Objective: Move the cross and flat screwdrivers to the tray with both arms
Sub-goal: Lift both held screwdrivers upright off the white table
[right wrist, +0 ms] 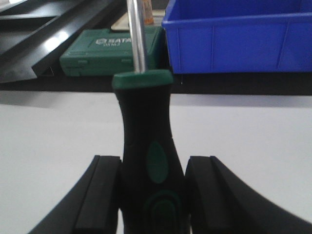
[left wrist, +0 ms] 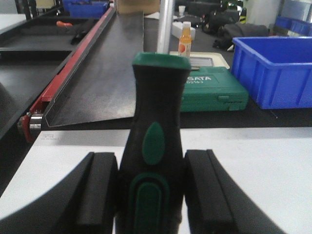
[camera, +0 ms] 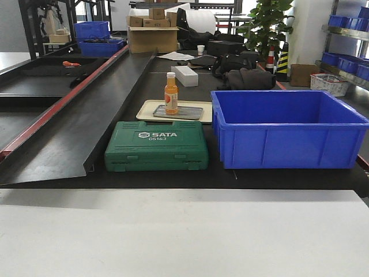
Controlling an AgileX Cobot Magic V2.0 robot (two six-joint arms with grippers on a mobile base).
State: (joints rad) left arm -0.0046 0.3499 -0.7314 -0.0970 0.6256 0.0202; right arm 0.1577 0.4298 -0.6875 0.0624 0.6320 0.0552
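white tabletop (left wrist: 273, 161) underneath: left hand (left wrist: 150, 168) clenches left screwdriver (left wrist: 158, 97), right hand (right wrist: 152, 170) clenches right screwdriver (right wrist: 144, 112).

Bright, even light; near screwdriver (left wrist: 153, 146) softly blurred.

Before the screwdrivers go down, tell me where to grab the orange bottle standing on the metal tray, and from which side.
Grip the orange bottle around its straight body, below the narrow neck and white cap. It stands upright, so a level, sideways pinch probably suits. Come from the left: the blue bin crowds its right, and the green case lies in front.
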